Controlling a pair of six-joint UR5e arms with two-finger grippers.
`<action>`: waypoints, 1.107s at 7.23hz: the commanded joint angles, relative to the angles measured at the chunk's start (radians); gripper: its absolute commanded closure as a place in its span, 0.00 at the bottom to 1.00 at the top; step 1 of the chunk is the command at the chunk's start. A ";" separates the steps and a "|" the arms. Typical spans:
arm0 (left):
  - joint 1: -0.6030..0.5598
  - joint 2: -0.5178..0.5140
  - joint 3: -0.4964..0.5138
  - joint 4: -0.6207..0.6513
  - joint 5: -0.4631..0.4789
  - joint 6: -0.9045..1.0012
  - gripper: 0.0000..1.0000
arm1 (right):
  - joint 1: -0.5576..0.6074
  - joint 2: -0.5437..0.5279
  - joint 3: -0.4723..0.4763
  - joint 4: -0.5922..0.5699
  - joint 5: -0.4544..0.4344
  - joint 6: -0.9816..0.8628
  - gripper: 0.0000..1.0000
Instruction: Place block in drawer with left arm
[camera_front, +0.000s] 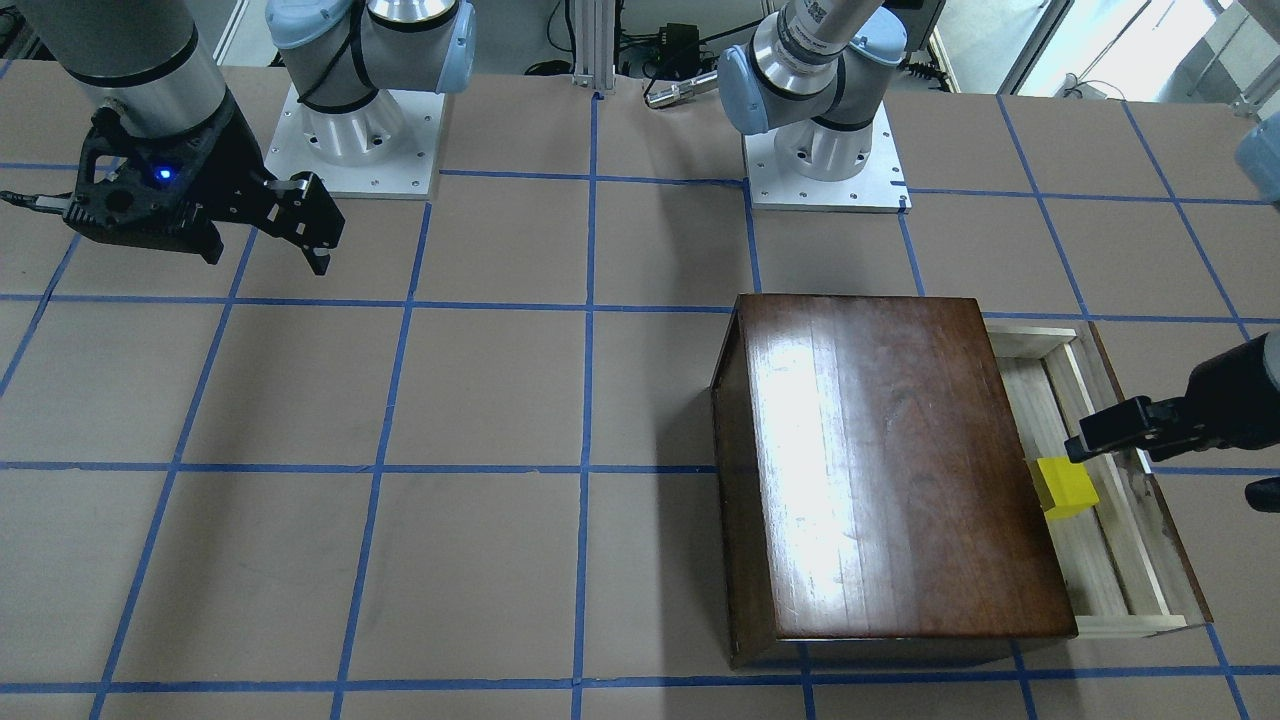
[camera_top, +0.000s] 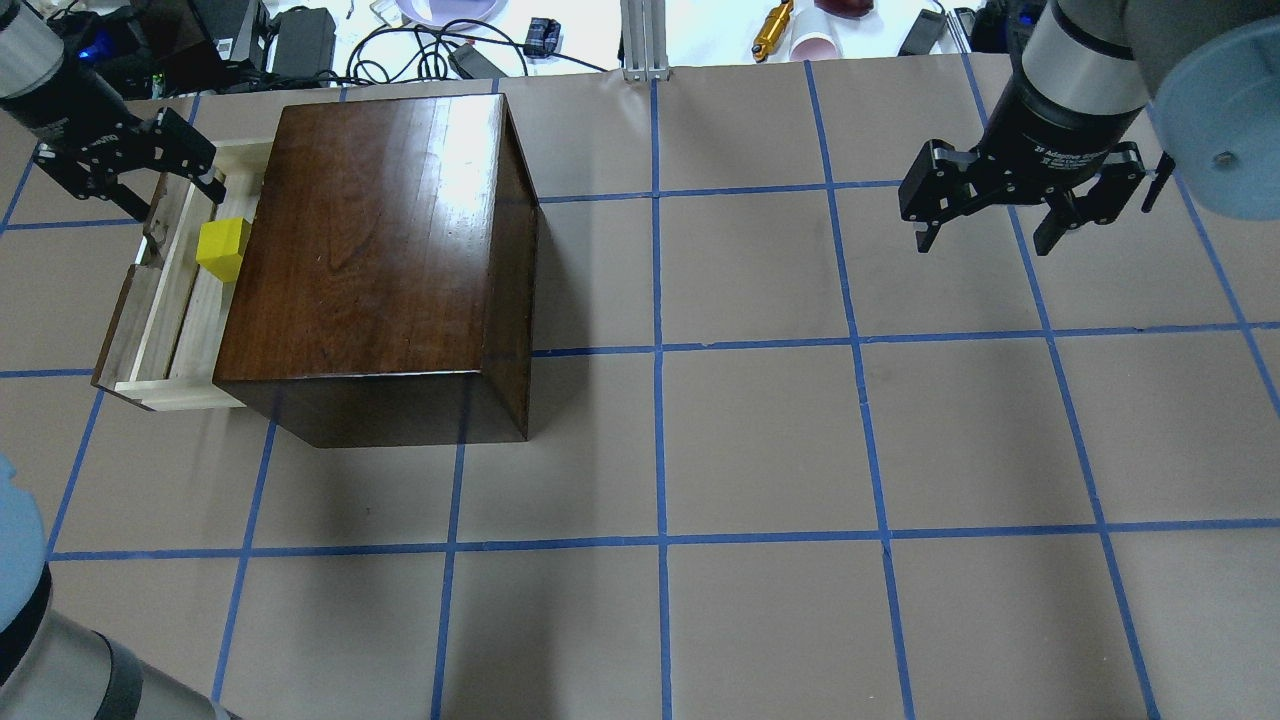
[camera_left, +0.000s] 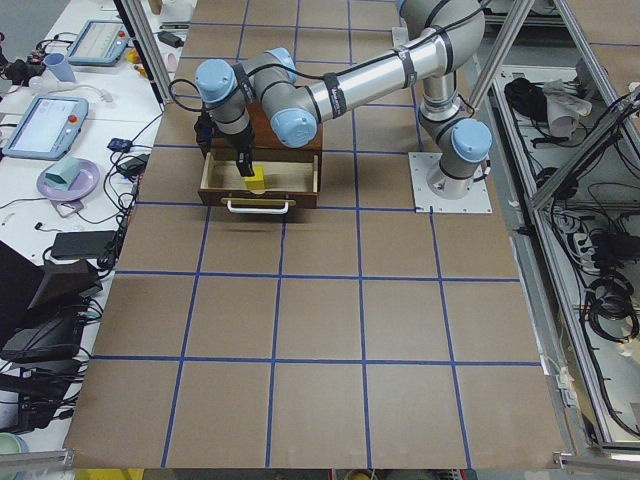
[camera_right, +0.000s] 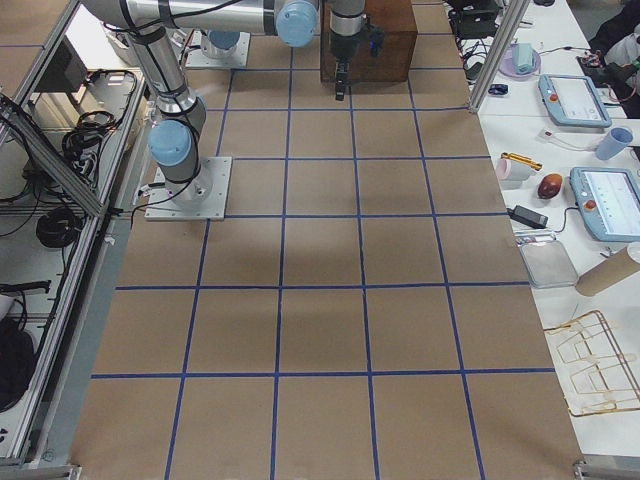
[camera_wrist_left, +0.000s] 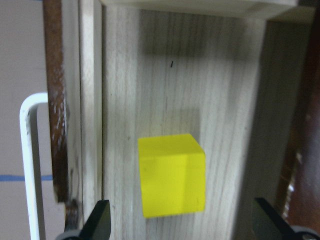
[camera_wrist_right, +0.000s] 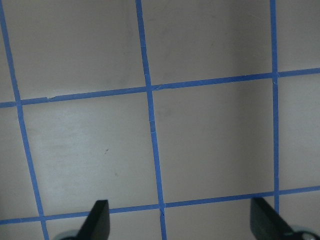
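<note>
You'll find the yellow block (camera_wrist_left: 172, 175) resting on the pale floor of the open drawer (camera_top: 130, 320), which juts out at the dark cabinet's (camera_top: 370, 240) 9 o'clock in the overhead view. The left gripper (camera_top: 170, 195) hangs just above it, jaws spread wide and clear of the block's sides, so I judge it released. The right gripper (camera_top: 985, 240) hovers over the worktop (camera_top: 760, 440) at 3 o'clock, jaws wide and holding nothing, likely parked out of the way.
</note>
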 joint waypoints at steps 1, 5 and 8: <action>-0.032 0.046 0.033 -0.018 0.037 -0.001 0.00 | 0.000 0.000 0.000 0.000 0.000 0.000 0.00; -0.252 0.141 -0.013 -0.034 0.042 -0.252 0.00 | -0.002 0.000 0.000 0.000 0.002 0.000 0.00; -0.323 0.207 -0.118 -0.007 0.084 -0.315 0.00 | -0.002 0.000 0.000 0.000 0.002 0.000 0.00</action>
